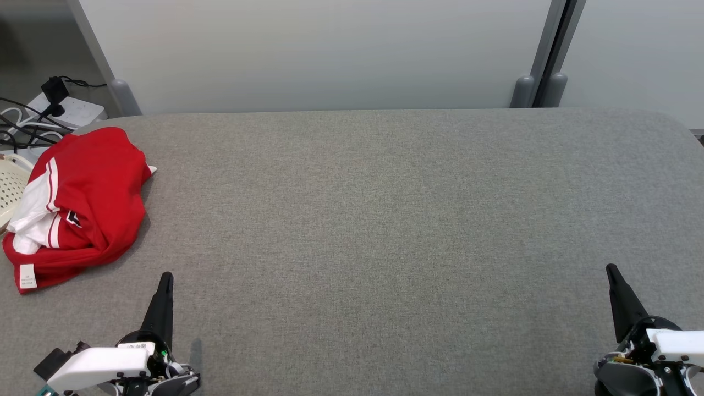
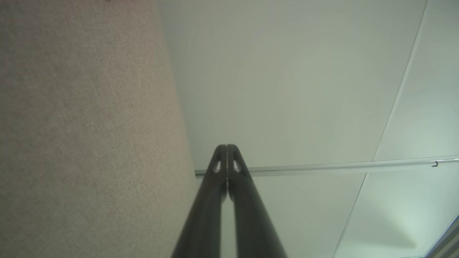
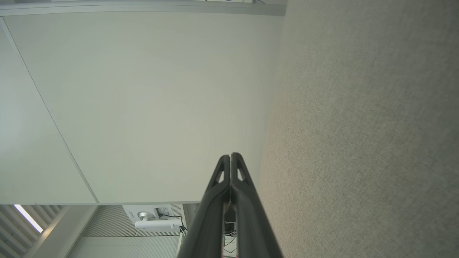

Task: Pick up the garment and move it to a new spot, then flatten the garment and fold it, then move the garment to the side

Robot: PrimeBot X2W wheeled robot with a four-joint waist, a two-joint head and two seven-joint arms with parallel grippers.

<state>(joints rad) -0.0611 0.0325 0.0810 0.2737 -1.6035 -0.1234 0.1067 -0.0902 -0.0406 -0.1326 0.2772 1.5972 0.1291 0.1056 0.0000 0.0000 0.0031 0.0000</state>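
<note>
The crumpled red-and-white garment (image 1: 82, 203) lies at the left edge of the grey worktop (image 1: 385, 220) in the head view, long axis running up the frame. It is just up-left of the left fingers (image 1: 161, 308) and well apart from the right fingers (image 1: 621, 302) at lower right (so the left arm looks nearer for the pickup). The wrist views, aimed along the worktop at a pale wall, make plain that both pairs are pressed shut tip to tip, holding nothing.

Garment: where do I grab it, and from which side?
Probably the thick red roll along the garment's near edge, left gripper coming from the near side, opened first. The roll stands up off the table and faces that gripper.
</note>
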